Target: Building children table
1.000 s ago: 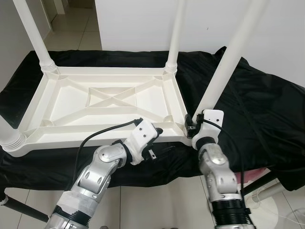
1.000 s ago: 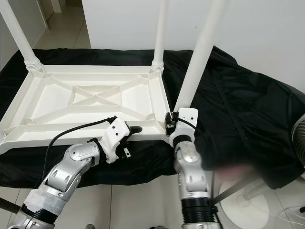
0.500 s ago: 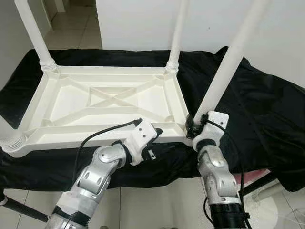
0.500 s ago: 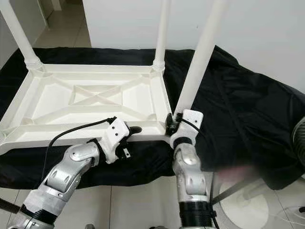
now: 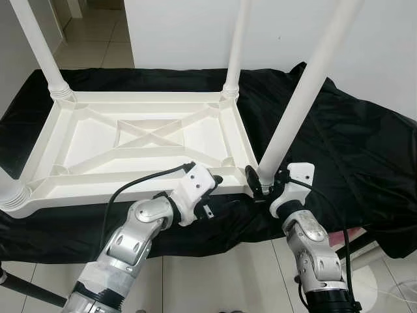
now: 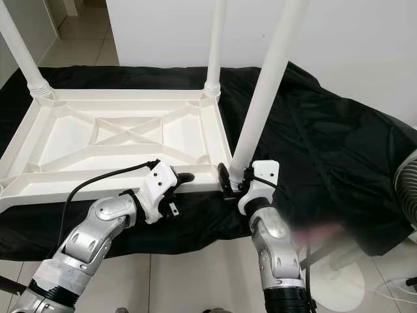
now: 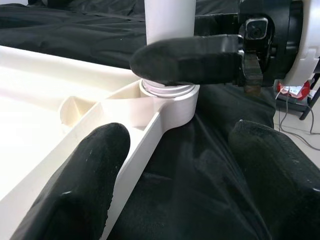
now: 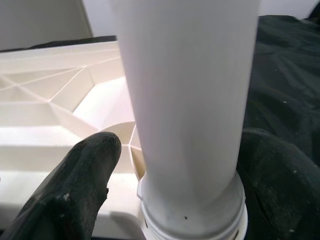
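Observation:
The white plastic table top (image 5: 98, 189) lies upside down on a black cloth. The near right leg (image 5: 296, 104) stands in its corner socket (image 7: 170, 102). My right gripper (image 5: 260, 186) is open around that leg just above the socket, one finger (image 8: 80, 190) on each side of it. My left gripper (image 5: 212, 186) is open at the near rim beside that corner. One of its fingers (image 7: 85, 185) is inside the rim and the other is outside over the cloth. Two more legs (image 5: 236, 45) stand at the far corners, and a third stands at the near left corner (image 5: 10, 192).
The black cloth (image 5: 352, 143) covers the low support and hangs over its front edge. Tiled floor (image 5: 215, 274) lies below my arms. A white wall stands behind. A fan (image 6: 407, 195) and cables are on the floor at the right.
My right wrist has swung to the right around the base of the near right leg, with the gripper open around it. The left arm has stayed at the rim. The camera shifted slightly.

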Robot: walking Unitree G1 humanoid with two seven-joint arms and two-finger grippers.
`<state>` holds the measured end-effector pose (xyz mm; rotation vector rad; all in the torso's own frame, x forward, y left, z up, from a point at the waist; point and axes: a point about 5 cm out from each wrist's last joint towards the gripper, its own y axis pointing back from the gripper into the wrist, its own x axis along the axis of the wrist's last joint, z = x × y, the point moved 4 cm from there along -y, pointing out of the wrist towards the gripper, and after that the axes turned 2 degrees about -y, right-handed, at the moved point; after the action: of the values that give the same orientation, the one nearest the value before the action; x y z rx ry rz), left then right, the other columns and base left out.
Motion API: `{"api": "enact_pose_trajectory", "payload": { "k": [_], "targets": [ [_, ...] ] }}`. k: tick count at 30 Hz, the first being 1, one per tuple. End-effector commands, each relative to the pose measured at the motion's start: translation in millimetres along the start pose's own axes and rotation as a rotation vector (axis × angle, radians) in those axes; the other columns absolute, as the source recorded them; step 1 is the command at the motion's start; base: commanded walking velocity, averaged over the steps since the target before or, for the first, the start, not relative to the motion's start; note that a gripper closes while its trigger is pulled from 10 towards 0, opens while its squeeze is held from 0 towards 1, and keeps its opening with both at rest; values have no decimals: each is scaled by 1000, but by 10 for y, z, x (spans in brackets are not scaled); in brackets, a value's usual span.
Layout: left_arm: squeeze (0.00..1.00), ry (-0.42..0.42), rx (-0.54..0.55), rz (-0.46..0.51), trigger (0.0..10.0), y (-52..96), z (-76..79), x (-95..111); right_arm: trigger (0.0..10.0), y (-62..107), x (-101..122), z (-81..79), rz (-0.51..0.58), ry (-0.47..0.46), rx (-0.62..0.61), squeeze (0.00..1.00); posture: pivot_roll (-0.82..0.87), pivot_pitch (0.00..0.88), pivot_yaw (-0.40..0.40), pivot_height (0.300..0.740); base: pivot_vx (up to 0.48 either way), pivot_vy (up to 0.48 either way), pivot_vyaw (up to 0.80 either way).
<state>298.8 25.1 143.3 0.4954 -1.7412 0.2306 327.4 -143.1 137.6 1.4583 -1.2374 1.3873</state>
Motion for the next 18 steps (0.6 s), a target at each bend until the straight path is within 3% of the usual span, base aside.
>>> {"api": "enact_pose_trajectory", "payload": {
  "k": [1, 18],
  "targets": [
    [0, 2, 45, -15, 10000, 8, -22, -34, 10000, 19, -41, 8, -8, -2, 9, 0, -71, 64, -55, 740, 0, 0, 0],
    [0, 0, 41, -19, 10000, 21, -29, -33, 10000, 55, -59, 208, -4, 79, 81, 0, -68, 66, -45, 740, 0, 0, 0]
  ]
}}
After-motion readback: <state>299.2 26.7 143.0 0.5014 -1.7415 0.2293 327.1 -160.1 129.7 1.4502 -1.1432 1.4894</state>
